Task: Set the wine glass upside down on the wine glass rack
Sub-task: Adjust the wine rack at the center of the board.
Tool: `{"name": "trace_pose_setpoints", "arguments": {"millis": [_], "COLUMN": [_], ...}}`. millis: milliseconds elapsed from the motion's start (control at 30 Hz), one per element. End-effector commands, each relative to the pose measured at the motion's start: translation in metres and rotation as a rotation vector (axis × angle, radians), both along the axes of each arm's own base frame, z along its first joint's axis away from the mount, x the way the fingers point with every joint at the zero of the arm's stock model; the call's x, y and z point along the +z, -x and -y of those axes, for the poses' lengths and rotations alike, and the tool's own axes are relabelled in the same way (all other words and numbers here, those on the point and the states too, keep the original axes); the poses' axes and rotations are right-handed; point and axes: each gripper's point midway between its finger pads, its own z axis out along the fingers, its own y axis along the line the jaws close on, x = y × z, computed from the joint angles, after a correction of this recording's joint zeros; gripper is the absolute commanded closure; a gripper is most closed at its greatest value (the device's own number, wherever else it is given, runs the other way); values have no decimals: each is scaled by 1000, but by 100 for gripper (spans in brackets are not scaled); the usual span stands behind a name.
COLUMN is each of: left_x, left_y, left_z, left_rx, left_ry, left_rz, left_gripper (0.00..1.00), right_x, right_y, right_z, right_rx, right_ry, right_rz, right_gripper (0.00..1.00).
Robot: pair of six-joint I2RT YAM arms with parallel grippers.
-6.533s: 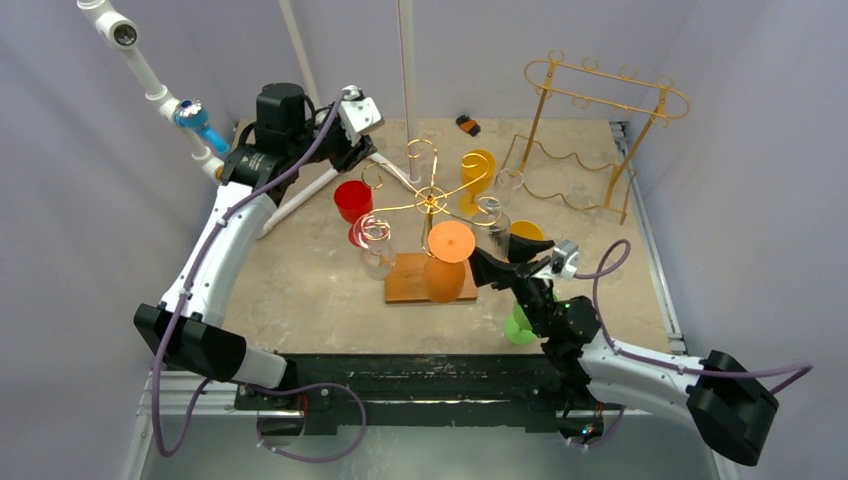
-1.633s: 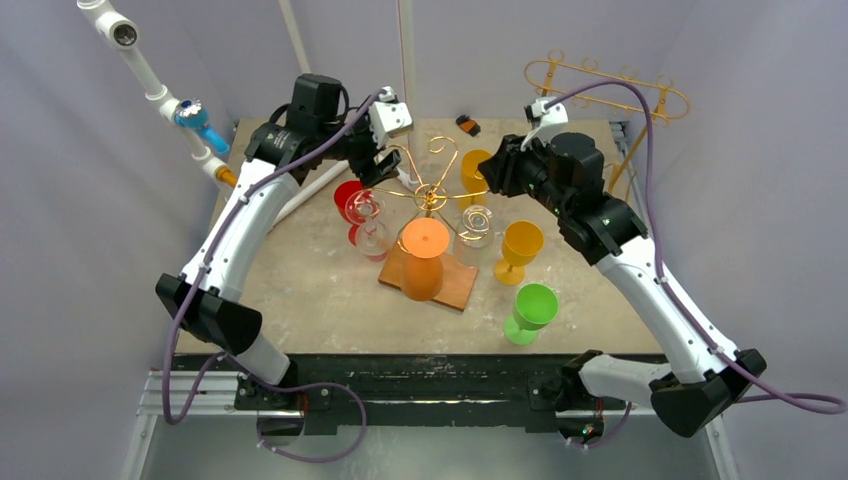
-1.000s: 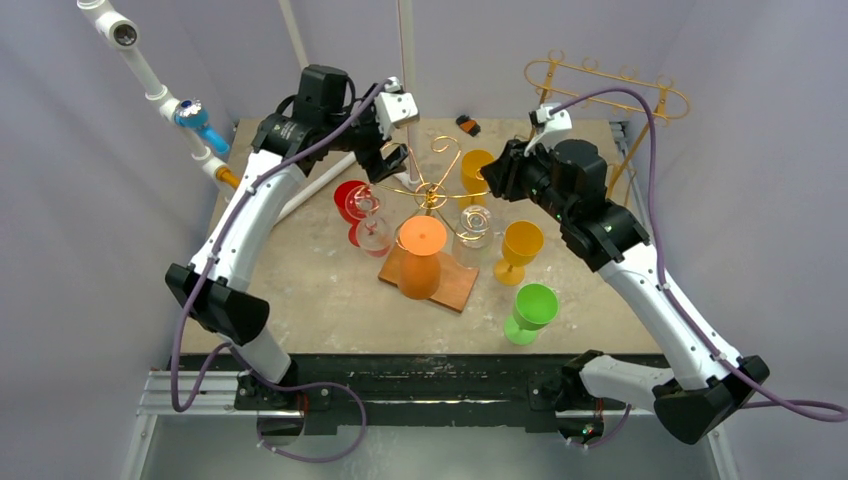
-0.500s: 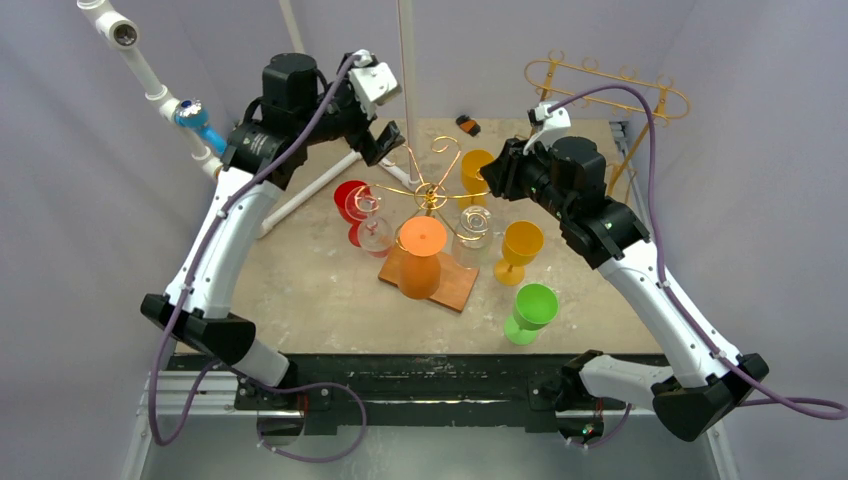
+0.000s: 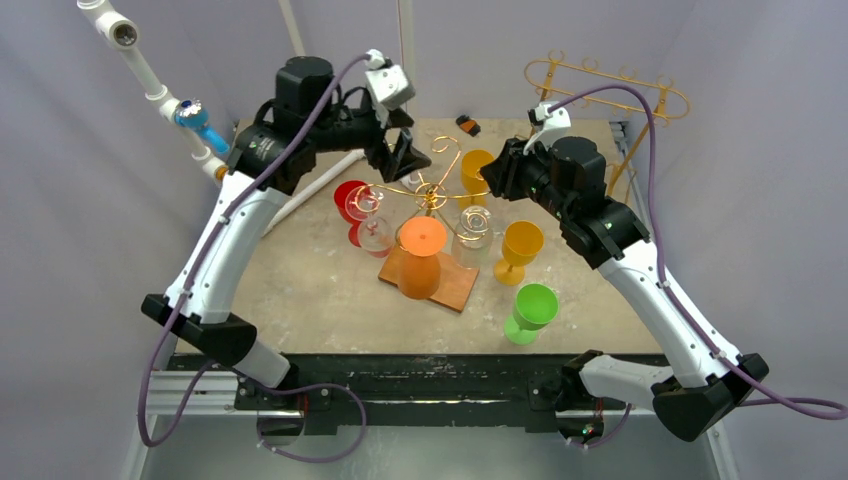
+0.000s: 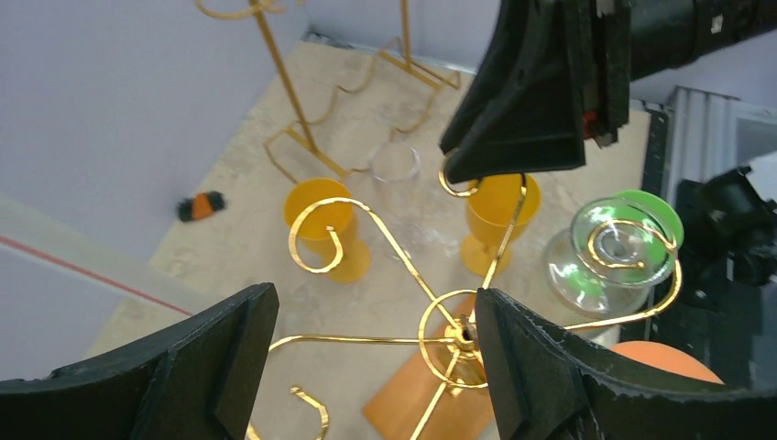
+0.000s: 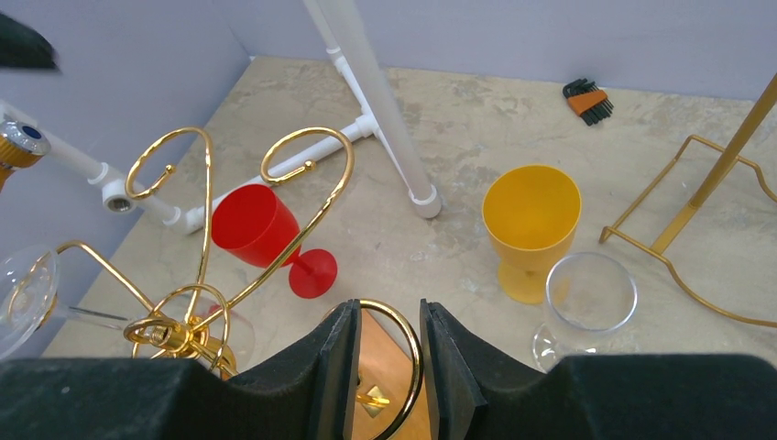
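The gold rack (image 5: 430, 197) stands in the middle of the bench (image 5: 300, 290) on a wood board (image 5: 458, 288). Its thin arms curl out like spider legs.

A clear wine glass (image 5: 364, 207) hangs upside down on a curl at the left side of the rack. A red glass (image 5: 343, 190) is just behind it. A second clear glass (image 5: 472, 224) hangs upside down on the right side. An orange glass (image 5: 422, 250) is upside down at the front, over the wood board.

The left arm (image 5: 230, 240) comes in from the upper left of the top view. The left jaws are wide apart and hold nothing. They hang in the air over the middle of the rack.

The right arm (image 5: 640, 270) comes in from the right. The right jaws are part open around a gold curl on the right side of the rack.

More glasses stand the right way up on the bench to the right of the rack. There is a yellow glass (image 5: 478, 170) at the back, a darker yellow glass (image 5: 522, 243) in the middle and a green glass (image 5: 533, 305) near the front. A bigger gold stand (image 5: 600, 110) is in the upper right corner.
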Motion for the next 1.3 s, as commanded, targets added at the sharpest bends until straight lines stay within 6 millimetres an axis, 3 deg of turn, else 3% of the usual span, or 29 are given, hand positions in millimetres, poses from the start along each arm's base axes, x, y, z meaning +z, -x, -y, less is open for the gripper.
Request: {"name": "trace_pose_setpoints", "arguments": {"millis": [0, 267, 533, 633, 900, 1267], "left_x": [-35, -57, -81, -87, -96, -104], "left_y": [31, 35, 39, 33, 19, 3], "left_z": [22, 29, 28, 26, 22, 16], "left_rx": [-90, -96, -109, -89, -55, -12], "left_ry": [-69, -190, -289, -315, -361, -413], "left_rz": [-175, -136, -147, -140, -95, -35], "left_gripper": [16, 18, 35, 47, 60, 70], "right_x": [-10, -9, -8, -6, -4, -21], "right_y": [10, 11, 12, 14, 21, 31], "right_z": [-5, -4, -3, -2, 2, 10], "right_rx": [27, 26, 26, 26, 24, 11], "right_ry": [9, 10, 8, 6, -1, 9], "right_rz": [-55, -51, -47, -45, -43, -69], "right_gripper": [63, 63, 64, 66, 68, 70]}}
